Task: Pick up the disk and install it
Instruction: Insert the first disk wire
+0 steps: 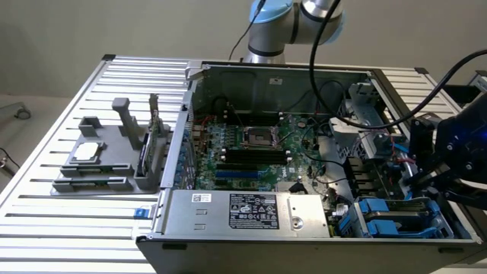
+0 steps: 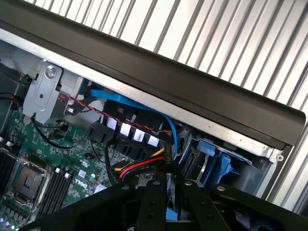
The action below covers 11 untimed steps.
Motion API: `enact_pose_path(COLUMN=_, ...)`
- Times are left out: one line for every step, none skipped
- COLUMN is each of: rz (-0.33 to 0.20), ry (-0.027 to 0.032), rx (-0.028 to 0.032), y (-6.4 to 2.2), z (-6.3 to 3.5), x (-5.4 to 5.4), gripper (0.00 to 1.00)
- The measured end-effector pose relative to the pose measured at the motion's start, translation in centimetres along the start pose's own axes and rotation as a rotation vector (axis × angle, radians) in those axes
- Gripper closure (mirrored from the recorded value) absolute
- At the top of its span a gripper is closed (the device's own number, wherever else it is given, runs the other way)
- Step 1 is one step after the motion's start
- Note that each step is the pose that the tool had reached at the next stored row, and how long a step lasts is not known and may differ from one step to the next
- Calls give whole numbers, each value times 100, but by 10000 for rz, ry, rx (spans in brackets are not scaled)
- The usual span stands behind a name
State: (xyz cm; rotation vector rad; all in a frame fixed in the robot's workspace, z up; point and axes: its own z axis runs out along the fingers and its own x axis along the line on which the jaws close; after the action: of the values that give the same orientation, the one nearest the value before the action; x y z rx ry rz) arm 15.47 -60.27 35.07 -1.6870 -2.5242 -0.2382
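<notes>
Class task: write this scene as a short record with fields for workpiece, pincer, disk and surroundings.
Workpiece: open computer case on a slatted table
Pincer: above the case's drive bay, exterior view's right
Disk: blue-framed, lying in that bay
Surroundings: grey fixture with parts, exterior view's left

Ext. cam overlooks whole PC case [image 1: 304, 254]; wrist cam close above its drive bays [image 2: 216, 163].

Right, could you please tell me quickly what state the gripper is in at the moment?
Gripper: nearly closed; it hangs close to the blue drive carriers in the computer case.
</notes>
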Motion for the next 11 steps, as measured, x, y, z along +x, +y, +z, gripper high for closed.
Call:
enact_pose_path(rz=37, ry=-22, rx=58, y=0, z=0, x=0, gripper=84)
enact_pose_path(rz=74, ry=-40, rx=117, y=-1, z=1, x=0, gripper=84)
enact_pose_path(rz=112, ry=-49, rx=180, y=-2, z=2, x=0, gripper=84)
enact_pose_path(rz=149, ry=-49, rx=248, y=-2, z=4, x=-1, gripper=84)
enact_pose_path(rz=188, ry=-48, rx=318, y=-2, z=5, x=0, gripper=84)
enact_pose_path(rz=228, ry=-47, rx=389, y=-2, z=5, x=0, gripper=84)
enact_pose_path(rz=275, ry=-45, rx=464, y=-2, z=5, x=-1, gripper=84)
enact_pose_path(rz=324, ry=-43, rx=524, y=-2, z=6, x=-1, gripper=84)
enact_pose_path(rz=387, ry=-39, rx=579, y=-2, z=5, x=-1, gripper=84)
enact_pose_path(rz=461, ry=-38, rx=614, y=-2, z=6, x=-1, gripper=84)
enact_pose_path(rz=553, ry=-49, rx=631, y=-3, z=7, x=0, gripper=84)
